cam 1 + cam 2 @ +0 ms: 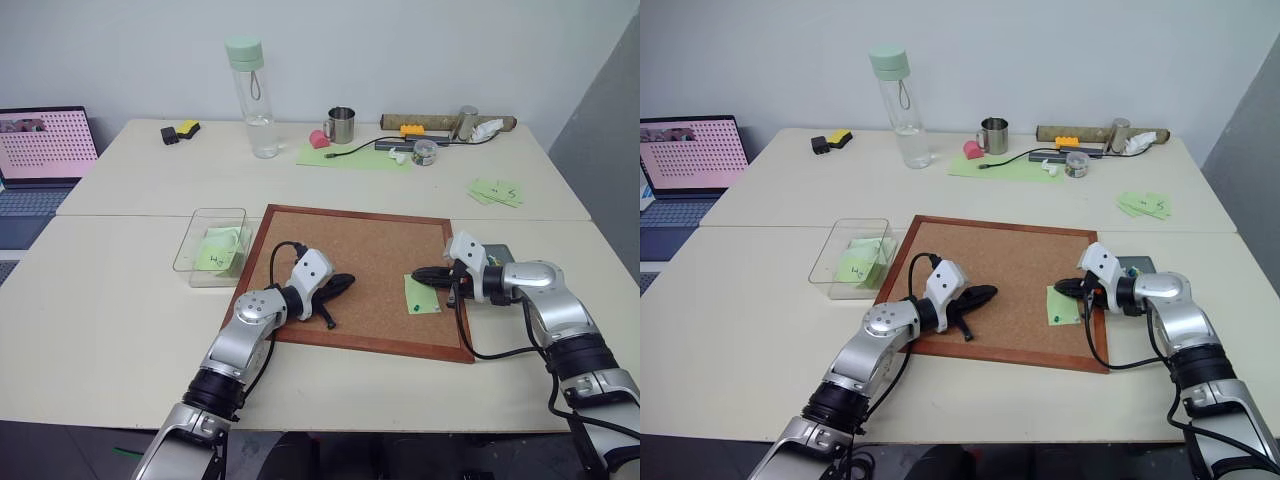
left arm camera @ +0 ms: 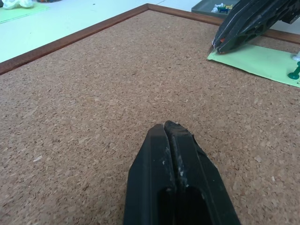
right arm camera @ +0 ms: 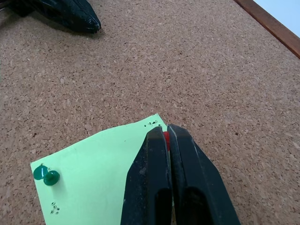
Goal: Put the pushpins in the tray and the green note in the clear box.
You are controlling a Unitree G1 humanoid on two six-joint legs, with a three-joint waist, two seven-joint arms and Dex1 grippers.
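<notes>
My right gripper [image 3: 165, 136] is closed with its two black fingers pinched on the red pin [image 3: 166, 139], whose head just peeks out between the tips, at the upper corner of the green note [image 3: 98, 183]. The note lies flat on the corkboard [image 1: 360, 262] directly under that gripper, near the board's right edge. The green pin [image 3: 47, 176] stands stuck in the note at the corner away from my fingertips, off to the side of the gripper and apart from it. Just behind the right wrist, beyond the board's frame, sits the grey tray [image 1: 1138, 265], partly hidden by the arm; in the left wrist view some pins [image 2: 222, 8] already lie in it. My left gripper [image 2: 169, 129] is fully closed on nothing, its tips hovering low over bare cork near the board's middle, pointing across toward the right gripper, well apart from the note. The clear box [image 1: 198, 240] rests on the table to the outside of the left arm, just beside the board's left frame, with pale green slips [image 1: 220, 250] inside it.
</notes>
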